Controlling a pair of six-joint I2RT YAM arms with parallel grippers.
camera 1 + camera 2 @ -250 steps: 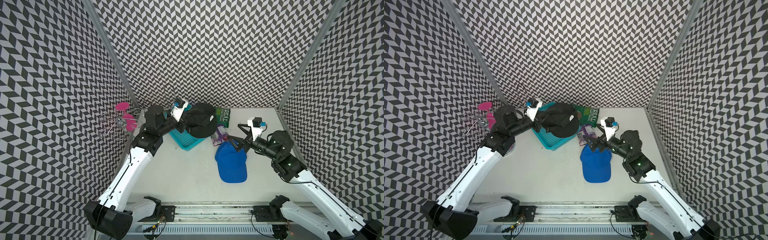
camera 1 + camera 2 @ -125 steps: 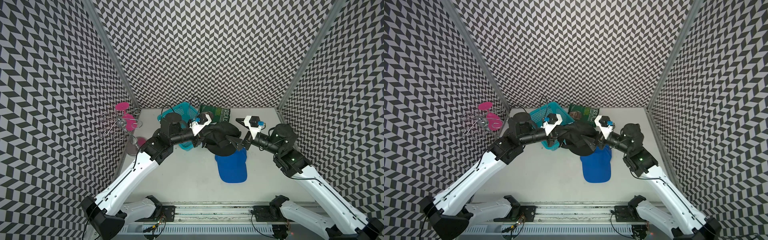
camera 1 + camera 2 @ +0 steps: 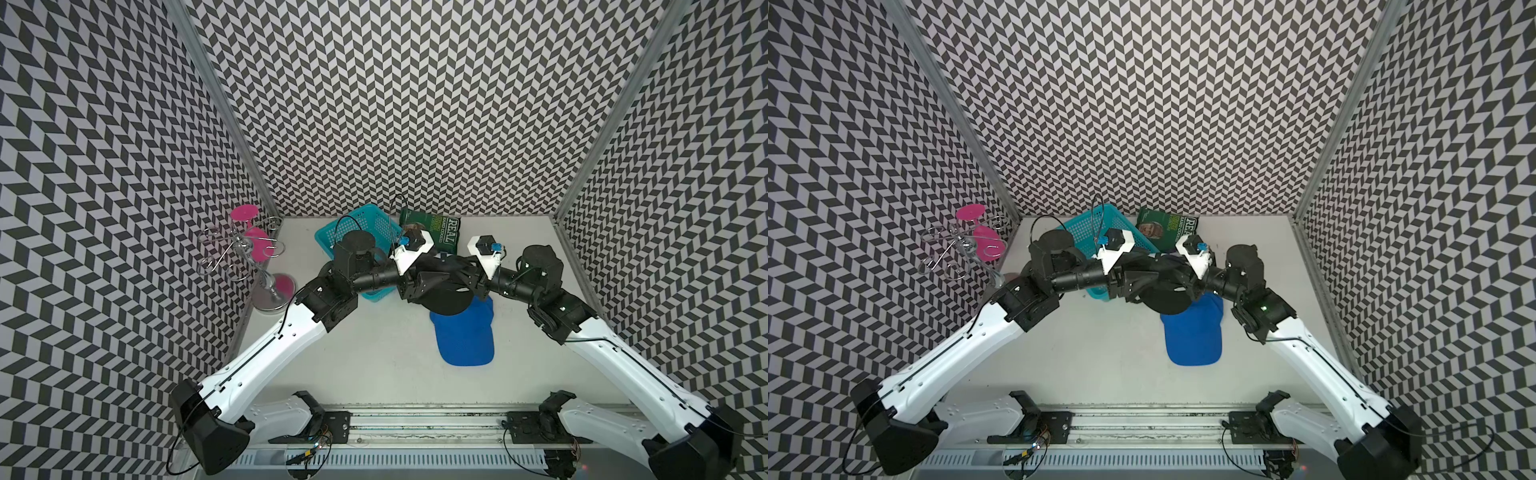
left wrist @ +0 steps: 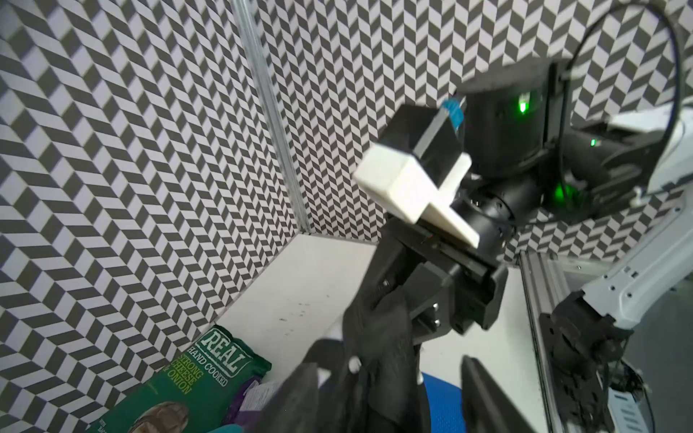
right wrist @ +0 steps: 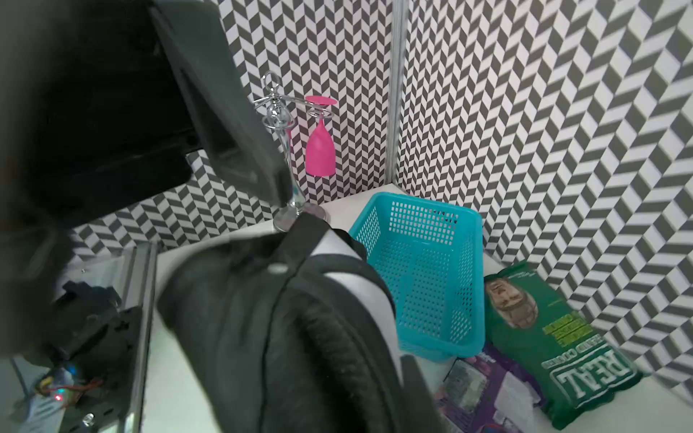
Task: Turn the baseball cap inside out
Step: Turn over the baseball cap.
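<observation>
- Black baseball cap (image 3: 446, 299) was held up off the table (image 3: 374, 357) in both top views, between the left pincer (image 3: 440, 279) and the right pincer (image 3: 467, 277), partly over a blue cap (image 3: 465, 340).
- Left wrist view: the left pincer (image 4: 388, 371) was wide open around the cap, and the right pincer (image 4: 397, 296) was squeezed shut on its cloth.
- Right wrist view: the black baseball cap (image 5: 281, 337) filled the front, with a teal basket (image 5: 431, 330) and a green crisp bag (image 5: 543, 337) behind it.

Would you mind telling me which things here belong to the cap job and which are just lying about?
In use: black cap, pinched by the right gripper; left gripper, open, at the cap.

Lying about: blue cap on the table, basket, crisp bag, purple packet, glass stand with pink glasses.
</observation>
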